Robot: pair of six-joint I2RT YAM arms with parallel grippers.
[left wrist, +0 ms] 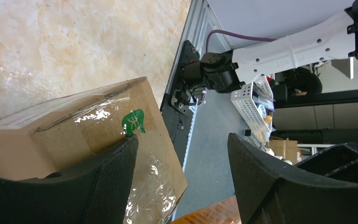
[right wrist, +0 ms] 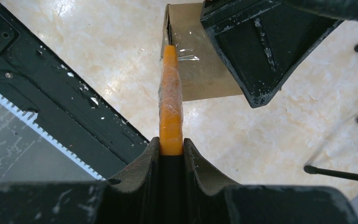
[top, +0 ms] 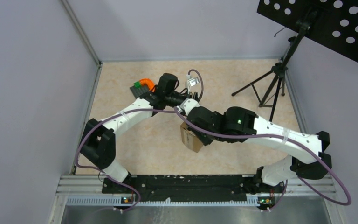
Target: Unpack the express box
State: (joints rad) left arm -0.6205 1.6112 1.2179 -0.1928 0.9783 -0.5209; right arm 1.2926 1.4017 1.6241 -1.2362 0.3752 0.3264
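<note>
Pinching an orange blade (right wrist: 170, 93) at the express box (right wrist: 196, 80) edge, right tool (right wrist: 170, 144) clamped; left tool (left wrist: 182, 140) spread apart.

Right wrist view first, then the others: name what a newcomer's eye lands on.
An orange flat tool wrapped in clear film juts from the shut right gripper, its tip at the taped edge of the small brown cardboard express box mid-table. The left gripper stands open beside that box, one finger by its bright green sticker.
</note>
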